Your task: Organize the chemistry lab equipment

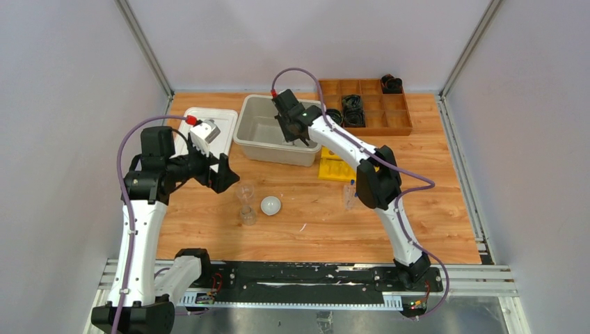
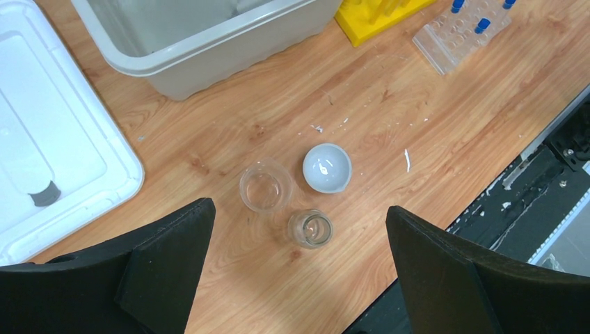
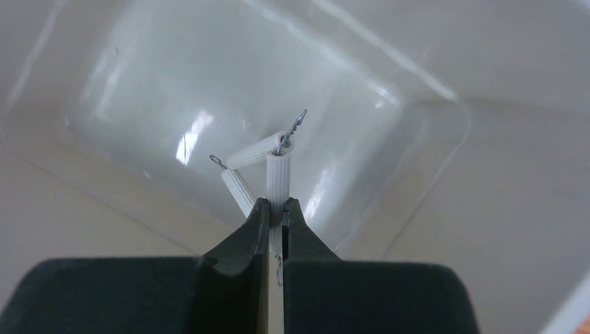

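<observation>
My right gripper (image 1: 300, 136) reaches down into the grey bin (image 1: 273, 150). In the right wrist view this gripper (image 3: 276, 209) is shut on one ribbed bar of the white triangle frame (image 3: 278, 170), which hangs above the bin's floor (image 3: 160, 97). My left gripper (image 1: 220, 174) hovers open over the table, its jaws wide apart (image 2: 298, 207). Below it stand two small clear glass beakers (image 2: 264, 186) (image 2: 310, 228), and the white round dish (image 2: 327, 168) sits beside them. Blue-capped clear tubes (image 2: 479, 24) stand in a clear rack.
A white lid (image 1: 212, 126) lies left of the bin. A yellow rack (image 1: 337, 168) sits right of it, partly under my right arm. A brown compartment tray (image 1: 379, 104) holding black items stands at the back right. A thin white sliver (image 2: 407, 160) lies near the dish.
</observation>
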You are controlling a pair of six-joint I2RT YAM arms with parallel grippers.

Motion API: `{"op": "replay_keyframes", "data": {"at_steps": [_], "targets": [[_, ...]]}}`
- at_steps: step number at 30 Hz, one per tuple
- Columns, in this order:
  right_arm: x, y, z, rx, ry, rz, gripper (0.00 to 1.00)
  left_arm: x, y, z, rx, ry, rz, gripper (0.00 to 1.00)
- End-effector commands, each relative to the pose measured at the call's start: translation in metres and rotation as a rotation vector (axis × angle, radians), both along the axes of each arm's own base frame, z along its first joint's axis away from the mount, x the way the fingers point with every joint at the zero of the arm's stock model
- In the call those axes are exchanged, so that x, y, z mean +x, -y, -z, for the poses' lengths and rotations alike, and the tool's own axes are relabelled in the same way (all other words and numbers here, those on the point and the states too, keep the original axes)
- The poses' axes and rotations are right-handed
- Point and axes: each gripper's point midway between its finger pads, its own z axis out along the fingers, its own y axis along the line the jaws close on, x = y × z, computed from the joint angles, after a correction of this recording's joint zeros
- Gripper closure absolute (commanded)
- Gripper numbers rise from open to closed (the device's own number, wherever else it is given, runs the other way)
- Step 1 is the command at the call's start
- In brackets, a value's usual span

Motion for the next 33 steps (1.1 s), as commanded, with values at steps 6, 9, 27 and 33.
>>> {"op": "replay_keyframes", "data": {"at_steps": [6, 9, 27, 33], "targets": [[-0.059, -0.029, 0.009, 0.002, -0.055, -0.155, 1.00, -0.004, 0.008, -0.002, -0.036, -0.004, 0.048, 0.00], [-0.070, -0.034, 0.010, 0.031, -0.071, -0.140, 1.00, -0.005, 0.009, -0.003, -0.036, 0.003, 0.049, 0.00], [-0.026, 0.028, 0.005, -0.084, -0.050, -0.062, 1.00, -0.009, 0.008, -0.004, -0.026, 0.027, 0.051, 0.00], [-0.019, 0.035, 0.003, -0.119, -0.036, -0.039, 0.79, -0.008, 0.008, -0.005, -0.024, 0.026, 0.052, 0.00]]}}
